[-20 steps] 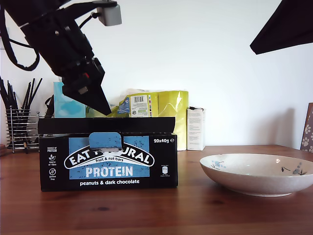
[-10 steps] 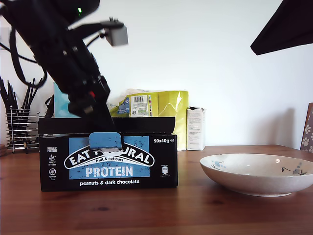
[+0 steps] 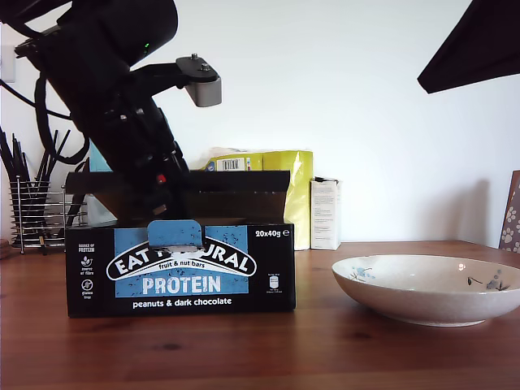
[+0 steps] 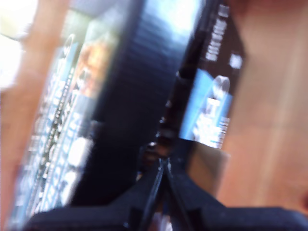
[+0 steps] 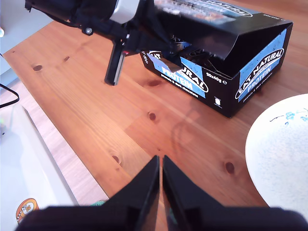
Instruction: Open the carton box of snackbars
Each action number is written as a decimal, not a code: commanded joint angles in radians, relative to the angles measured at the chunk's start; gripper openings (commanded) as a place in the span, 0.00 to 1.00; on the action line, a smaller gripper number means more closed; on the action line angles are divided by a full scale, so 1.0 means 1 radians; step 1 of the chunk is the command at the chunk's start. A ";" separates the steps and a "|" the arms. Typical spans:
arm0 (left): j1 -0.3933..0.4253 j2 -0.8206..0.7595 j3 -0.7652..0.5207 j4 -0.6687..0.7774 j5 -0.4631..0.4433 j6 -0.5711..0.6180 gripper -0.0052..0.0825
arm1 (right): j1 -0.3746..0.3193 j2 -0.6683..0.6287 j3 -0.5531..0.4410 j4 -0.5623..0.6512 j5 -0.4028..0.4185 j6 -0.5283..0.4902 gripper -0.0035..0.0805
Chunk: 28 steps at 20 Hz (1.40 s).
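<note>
Outside, the carton box (image 3: 179, 266) stands on the wooden table (image 3: 325, 349) at the exterior view's left, lid raised. Blurred, my first gripper (image 4: 163, 166) seems closed at the lid edge. My second gripper (image 5: 160, 163) hangs closed, empty.

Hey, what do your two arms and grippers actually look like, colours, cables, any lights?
My first gripper and my second gripper both have matte black fingers tapering to thin points. The first arm is bulky and black, with looping black cables, a small grey camera block, a green light and a red one.
</note>
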 commanded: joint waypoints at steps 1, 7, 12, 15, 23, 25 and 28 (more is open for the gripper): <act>0.001 0.015 -0.022 0.021 -0.019 0.017 0.03 | 0.005 0.000 0.014 0.002 -0.003 -0.002 0.03; 0.001 -0.050 -0.022 0.183 -0.095 0.116 0.03 | 0.005 0.000 0.014 0.002 0.004 -0.004 0.03; 0.024 -0.083 -0.022 0.417 -0.109 0.120 0.03 | 0.004 0.000 0.014 0.002 0.004 -0.004 0.03; 0.061 -0.080 -0.022 0.508 -0.043 0.120 0.03 | 0.005 0.000 0.014 -0.006 0.003 0.000 0.03; 0.191 -0.103 -0.015 0.370 0.142 0.050 0.03 | 0.005 0.000 0.016 0.008 0.004 0.010 0.03; 0.162 -0.150 0.014 0.108 0.298 0.018 0.03 | 0.004 0.000 0.016 0.022 0.005 0.010 0.03; 0.121 -0.179 0.031 -0.117 0.443 0.007 0.03 | 0.004 0.014 0.016 0.041 0.017 0.005 0.03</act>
